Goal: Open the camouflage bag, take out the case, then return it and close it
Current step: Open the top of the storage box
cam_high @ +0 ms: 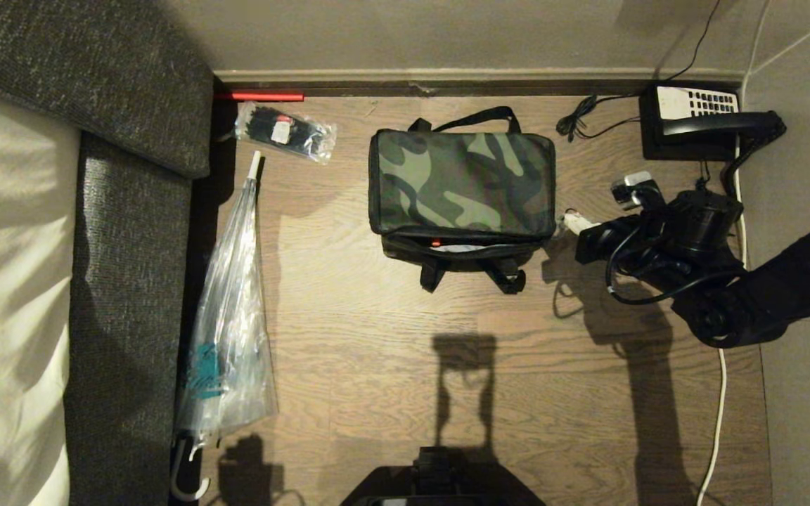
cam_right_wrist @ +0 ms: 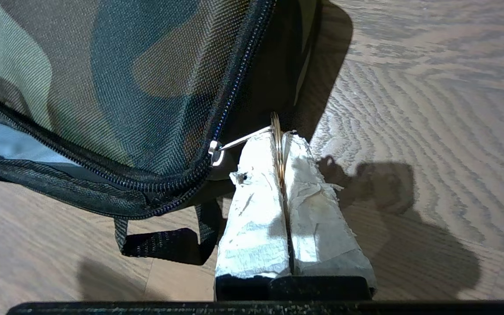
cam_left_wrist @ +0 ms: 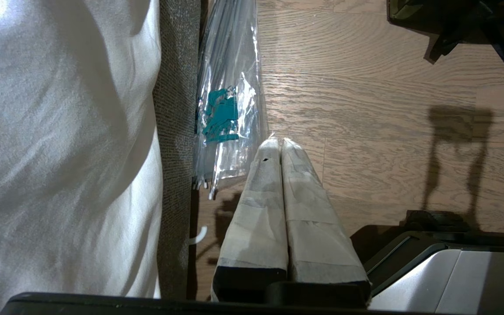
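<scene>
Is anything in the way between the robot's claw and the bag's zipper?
No. The right claw is already pinched shut on the zipper's ring at the bag's corner, nothing between them. The front of the bag gapes open a little. The left claw is shut, parked near the umbrella.

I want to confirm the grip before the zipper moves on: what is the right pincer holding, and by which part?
The right pincer is shut on the camouflage bag's zipper pull ring, pinched between its fingertips.

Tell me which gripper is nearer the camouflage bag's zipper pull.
Right. The right gripper is shut on the zipper pull at the camouflage bag corner; the left gripper hangs far off, beside the umbrella and sofa.
</scene>
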You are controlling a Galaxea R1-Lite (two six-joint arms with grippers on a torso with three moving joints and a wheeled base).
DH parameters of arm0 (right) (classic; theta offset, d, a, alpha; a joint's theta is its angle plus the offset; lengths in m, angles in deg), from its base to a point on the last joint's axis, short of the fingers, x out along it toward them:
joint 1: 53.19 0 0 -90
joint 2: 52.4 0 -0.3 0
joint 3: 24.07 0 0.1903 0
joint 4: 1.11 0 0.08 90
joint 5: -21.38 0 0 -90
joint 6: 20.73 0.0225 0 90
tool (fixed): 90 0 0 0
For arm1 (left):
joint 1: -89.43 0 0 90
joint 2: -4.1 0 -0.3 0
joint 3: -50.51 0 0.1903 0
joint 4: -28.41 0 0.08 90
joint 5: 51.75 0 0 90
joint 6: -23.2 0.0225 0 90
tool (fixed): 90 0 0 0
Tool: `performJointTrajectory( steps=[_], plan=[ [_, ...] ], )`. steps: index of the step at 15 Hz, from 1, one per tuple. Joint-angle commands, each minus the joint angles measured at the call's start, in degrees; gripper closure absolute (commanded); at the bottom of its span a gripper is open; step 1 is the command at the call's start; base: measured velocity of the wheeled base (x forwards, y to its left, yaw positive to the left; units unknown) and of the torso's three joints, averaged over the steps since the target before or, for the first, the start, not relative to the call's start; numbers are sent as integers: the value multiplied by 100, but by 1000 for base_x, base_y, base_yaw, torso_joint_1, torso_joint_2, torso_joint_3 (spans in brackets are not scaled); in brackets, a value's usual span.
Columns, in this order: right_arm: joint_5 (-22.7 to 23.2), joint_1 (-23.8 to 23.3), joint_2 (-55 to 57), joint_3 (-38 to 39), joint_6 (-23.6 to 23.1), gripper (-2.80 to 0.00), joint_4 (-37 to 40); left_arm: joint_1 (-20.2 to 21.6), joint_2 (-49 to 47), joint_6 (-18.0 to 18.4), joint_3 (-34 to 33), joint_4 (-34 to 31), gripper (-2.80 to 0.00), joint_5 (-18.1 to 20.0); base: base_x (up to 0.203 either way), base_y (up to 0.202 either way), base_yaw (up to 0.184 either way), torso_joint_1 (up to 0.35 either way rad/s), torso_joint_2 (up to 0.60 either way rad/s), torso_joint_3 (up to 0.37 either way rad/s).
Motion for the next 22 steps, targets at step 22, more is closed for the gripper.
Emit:
performJointTrajectory(
  steps=[22],
  plan=[
    [4,-149,107,-442,-47,0,-37,0,0,-2,-9,1,0,-2,0,0,0,0,0,0]
  ],
)
